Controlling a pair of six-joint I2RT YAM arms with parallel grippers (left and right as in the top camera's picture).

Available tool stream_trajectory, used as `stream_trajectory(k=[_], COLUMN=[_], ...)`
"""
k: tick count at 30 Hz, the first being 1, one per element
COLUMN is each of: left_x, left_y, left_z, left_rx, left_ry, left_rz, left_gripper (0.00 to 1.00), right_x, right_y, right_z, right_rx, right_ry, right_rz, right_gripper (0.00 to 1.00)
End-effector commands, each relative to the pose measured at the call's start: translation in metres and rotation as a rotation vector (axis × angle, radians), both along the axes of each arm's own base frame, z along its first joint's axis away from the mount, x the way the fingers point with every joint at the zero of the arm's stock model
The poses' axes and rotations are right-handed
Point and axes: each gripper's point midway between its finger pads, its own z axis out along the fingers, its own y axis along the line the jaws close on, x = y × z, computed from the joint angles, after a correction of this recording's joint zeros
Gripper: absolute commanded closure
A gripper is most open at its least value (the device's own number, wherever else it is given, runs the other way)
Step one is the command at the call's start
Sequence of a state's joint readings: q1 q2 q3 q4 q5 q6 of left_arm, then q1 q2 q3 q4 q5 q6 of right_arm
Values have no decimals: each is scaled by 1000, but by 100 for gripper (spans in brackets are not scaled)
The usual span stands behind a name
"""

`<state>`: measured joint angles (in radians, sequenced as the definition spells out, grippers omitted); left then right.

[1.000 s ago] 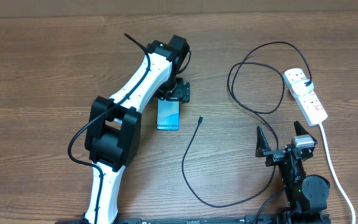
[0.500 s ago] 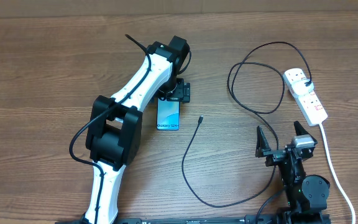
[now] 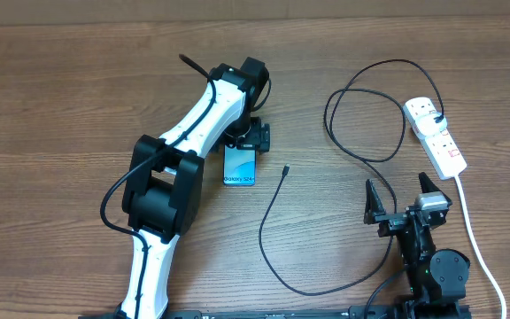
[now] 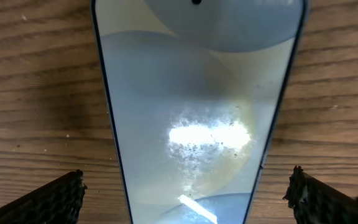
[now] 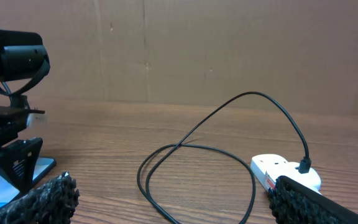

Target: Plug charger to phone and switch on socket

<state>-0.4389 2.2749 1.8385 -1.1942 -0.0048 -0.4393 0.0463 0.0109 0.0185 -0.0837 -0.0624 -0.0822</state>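
Note:
The phone (image 3: 240, 166) lies flat on the wood, blue screen up, and fills the left wrist view (image 4: 197, 118). My left gripper (image 3: 248, 138) hangs over its far end, open, with one finger (image 4: 48, 202) on each side of the phone and a gap to each edge. The charger (image 3: 361, 115) is a thin black cable; its small connector tip (image 3: 285, 169) lies free to the right of the phone. Its black plug (image 3: 438, 120) sits in the white socket (image 3: 439, 142). My right gripper (image 3: 398, 199) stands open near the front edge, holding nothing, with the cable loop (image 5: 197, 149) ahead of it.
The socket's thick white cord (image 3: 476, 239) runs down the right side past my right arm's base (image 3: 432, 266). The charger cable sweeps in a wide curve (image 3: 277, 261) across the front middle. A cardboard wall (image 5: 229, 50) closes the back.
My left gripper has shifted very slightly over the phone's far end. The right arm, cable and socket have not moved.

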Motion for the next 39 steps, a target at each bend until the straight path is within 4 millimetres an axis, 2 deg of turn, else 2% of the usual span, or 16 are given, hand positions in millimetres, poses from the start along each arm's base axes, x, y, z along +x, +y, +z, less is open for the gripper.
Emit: stream_trajectory(k=[1,8,31,39], left_x=[-5,-2,8,-4], left_y=[-1,-5,0,6], left_z=[-11,-13,-14,-29], left_rx=[4,-12,20,39], left_ry=[18,3,-44,-12], left_rz=[9,4,2,1], left_gripper=[0,0,1,1], right_x=[0,0,0,0], right_y=[-1,-1,-1,-1], right_z=[-2,-2,-2,-2], right_rx=[3,3,3,3], right_ry=[0,0,0,0], right_rz=[-7,-6,-6,-6], right_gripper=[0,0,0,0])
